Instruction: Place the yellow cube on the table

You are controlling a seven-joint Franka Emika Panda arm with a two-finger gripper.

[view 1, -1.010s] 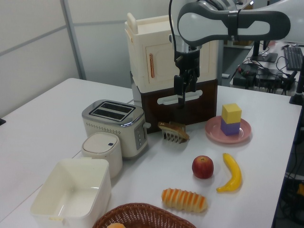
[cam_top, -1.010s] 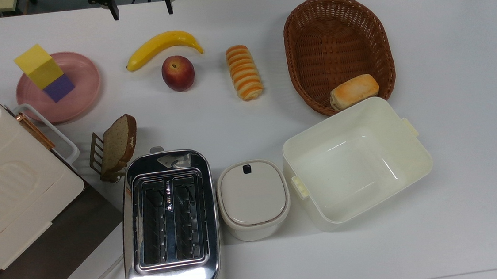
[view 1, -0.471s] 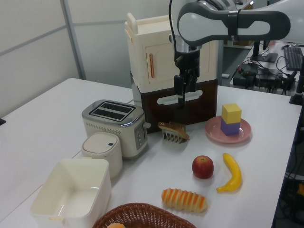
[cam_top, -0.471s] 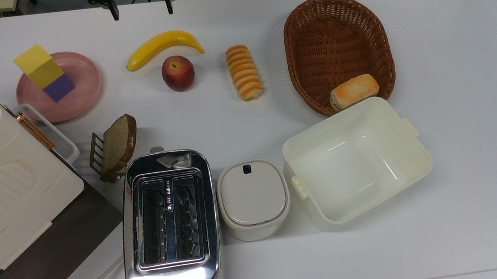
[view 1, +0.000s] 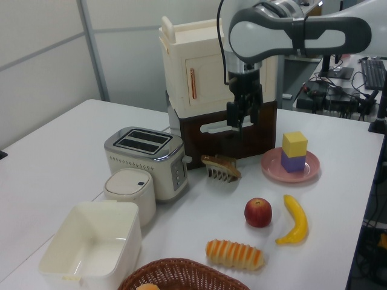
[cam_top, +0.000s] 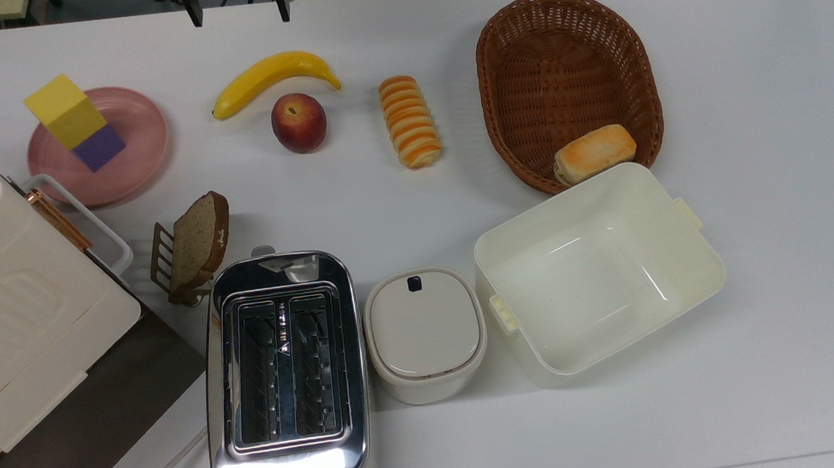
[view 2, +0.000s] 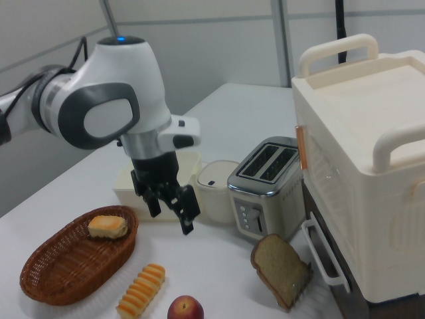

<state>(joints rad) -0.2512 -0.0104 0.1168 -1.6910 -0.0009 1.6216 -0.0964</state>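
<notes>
two cubes stacked on the pink plate (cam_top: 134, 141): yellow cube (cam_top: 66, 111) on top of the purple cube (cam_top: 100, 147), at 9 o'clock from the banana (cam_top: 272, 74) in the top view. end effector (view 2: 172, 207) released, fingers apart, nothing held, hanging above the desk (cam_top: 748, 89) well apart from the stack.
</notes>
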